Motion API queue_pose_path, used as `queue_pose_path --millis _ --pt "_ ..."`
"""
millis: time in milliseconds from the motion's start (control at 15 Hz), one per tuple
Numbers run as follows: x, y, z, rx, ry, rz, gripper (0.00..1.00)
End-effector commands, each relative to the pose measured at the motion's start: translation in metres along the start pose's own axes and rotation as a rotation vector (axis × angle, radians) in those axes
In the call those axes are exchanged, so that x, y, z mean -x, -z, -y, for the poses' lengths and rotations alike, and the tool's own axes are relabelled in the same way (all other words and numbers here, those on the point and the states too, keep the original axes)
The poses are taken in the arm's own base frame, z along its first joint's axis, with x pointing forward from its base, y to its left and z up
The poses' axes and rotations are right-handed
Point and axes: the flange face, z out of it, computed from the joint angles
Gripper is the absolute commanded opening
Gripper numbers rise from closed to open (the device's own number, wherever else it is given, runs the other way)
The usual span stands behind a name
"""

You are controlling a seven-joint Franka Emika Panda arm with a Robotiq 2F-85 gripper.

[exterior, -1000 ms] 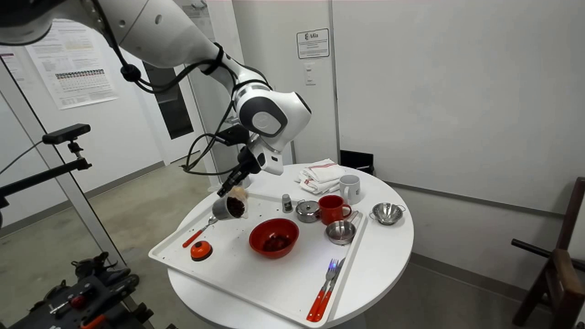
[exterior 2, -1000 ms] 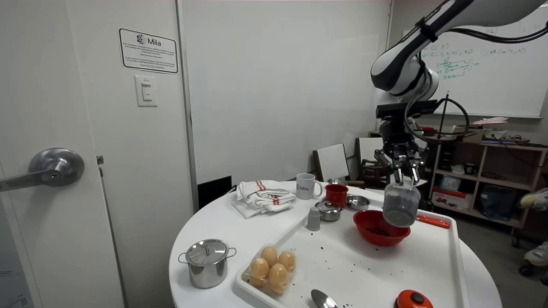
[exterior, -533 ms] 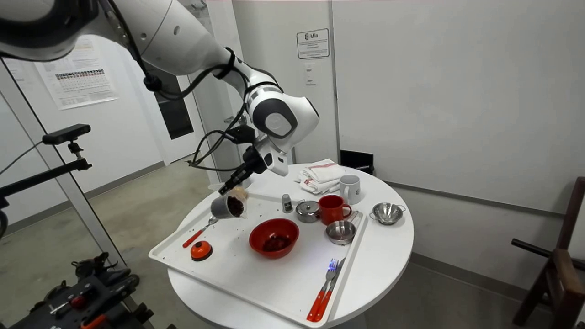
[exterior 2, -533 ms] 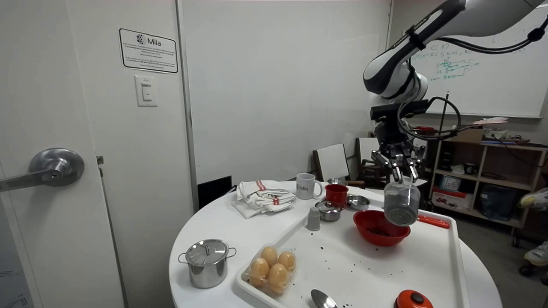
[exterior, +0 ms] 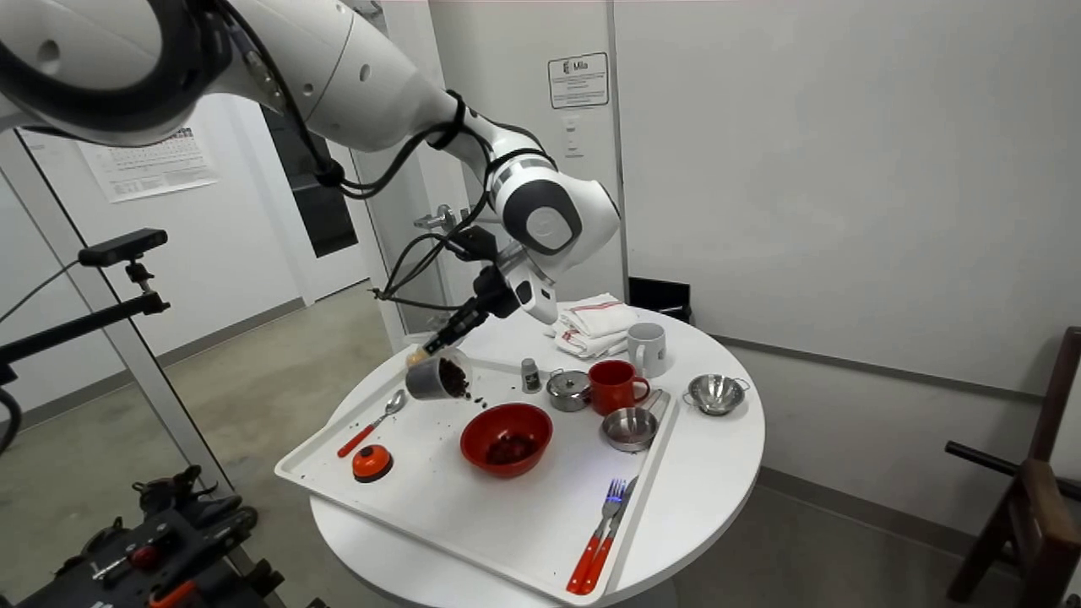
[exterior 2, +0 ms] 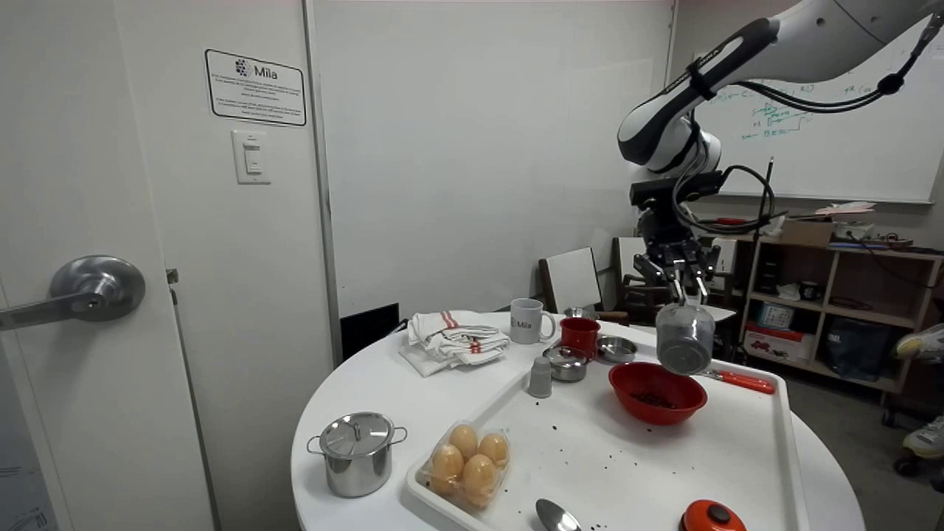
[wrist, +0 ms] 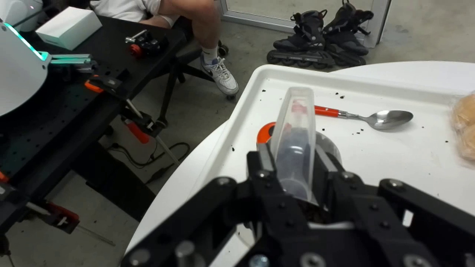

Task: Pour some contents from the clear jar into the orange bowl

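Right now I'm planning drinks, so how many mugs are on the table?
2: the red mug on the tray, beside the small lidded pot, and the white mug off the tray, near the folded towels.

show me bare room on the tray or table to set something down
Tray: between the red bowl, orange dome, fork and knife. Table: between the folded towels, tall lidded pot and tray. Crowded: around the red mug, small lidded pot and silver pan. Best avoid beneath the tilted clear jar.
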Motion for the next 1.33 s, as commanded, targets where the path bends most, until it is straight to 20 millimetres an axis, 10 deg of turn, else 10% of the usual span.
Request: queue_pose_path --millis 0,1267 --pt "-0.0030 0.0074 0.0062 0.042 0.052 0.073 0.11" --pt "-0.0098 0.0120 0.0139 0.132 0.154 0.170 0.11"
